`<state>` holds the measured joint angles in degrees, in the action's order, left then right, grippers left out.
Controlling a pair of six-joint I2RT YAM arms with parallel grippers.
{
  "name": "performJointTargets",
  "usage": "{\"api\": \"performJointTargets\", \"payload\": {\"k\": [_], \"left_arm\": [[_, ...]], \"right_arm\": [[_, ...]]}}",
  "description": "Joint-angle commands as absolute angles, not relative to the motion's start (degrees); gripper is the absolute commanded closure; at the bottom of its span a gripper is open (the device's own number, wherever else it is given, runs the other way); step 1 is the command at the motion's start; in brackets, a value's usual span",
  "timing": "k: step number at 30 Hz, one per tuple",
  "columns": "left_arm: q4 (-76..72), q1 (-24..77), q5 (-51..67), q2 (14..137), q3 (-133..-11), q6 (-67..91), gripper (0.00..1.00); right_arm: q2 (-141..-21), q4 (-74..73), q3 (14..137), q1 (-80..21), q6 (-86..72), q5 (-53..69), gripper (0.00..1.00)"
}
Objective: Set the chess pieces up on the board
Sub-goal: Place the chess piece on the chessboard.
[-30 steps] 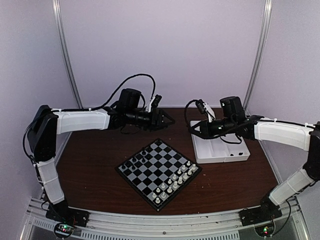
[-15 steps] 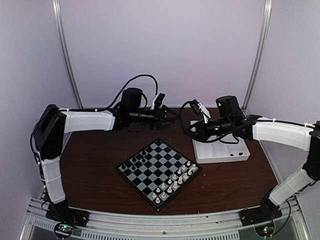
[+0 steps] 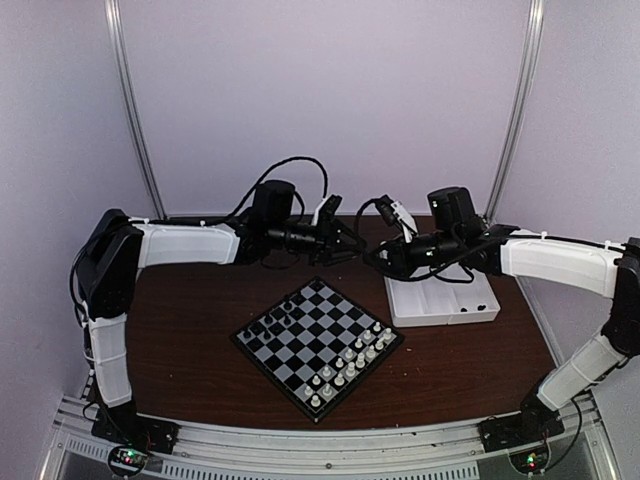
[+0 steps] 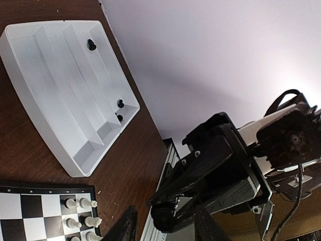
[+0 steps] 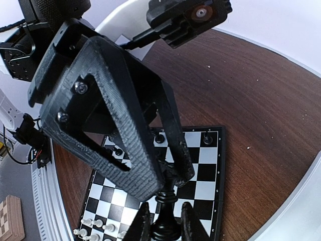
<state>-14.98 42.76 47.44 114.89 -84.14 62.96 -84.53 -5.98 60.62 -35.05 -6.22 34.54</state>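
In mid-air beyond the board [image 3: 316,338], the right gripper [image 5: 164,222] pinches a black piece [image 5: 165,203] low down. The left gripper [image 5: 171,182], jaws partly apart, brackets its top. Tiny, light, hard, probably slippery: best taken squarely at the neck.

Tiny frame marks on the board [image 4: 50,190] are unreadable.
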Motion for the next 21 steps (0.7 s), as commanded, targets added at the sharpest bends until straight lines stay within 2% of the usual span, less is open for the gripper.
{"api": "performJointTargets", "payload": {"k": [1,3,6,11,13,21], "left_arm": [[-16.86,42.95,49.26,115.39,-86.20,63.00,0.61],[-17.02,42.93,49.37,115.44,-86.18,63.09,0.62],[-17.39,42.98,49.64,115.59,-86.22,63.40,0.71],[-17.20,42.98,49.96,115.92,-86.38,63.48,0.75],[-17.09,42.98,50.10,116.09,-86.48,63.47,0.81],[-14.95,43.07,50.36,116.48,-87.31,62.46,0.82]], "right_arm": [[-85.12,-6.14,62.27,-35.59,-5.46,34.28,0.87],[-85.28,-6.31,62.39,-35.54,-5.41,34.28,0.86],[-85.25,-6.44,62.40,-35.59,-5.36,34.16,0.87],[-85.17,-6.47,62.36,-35.59,-5.36,34.13,0.87],[-85.17,-6.49,62.38,-35.56,-5.36,34.12,0.87],[-85.25,-6.93,62.58,-35.67,-5.15,34.56,0.87]]}}
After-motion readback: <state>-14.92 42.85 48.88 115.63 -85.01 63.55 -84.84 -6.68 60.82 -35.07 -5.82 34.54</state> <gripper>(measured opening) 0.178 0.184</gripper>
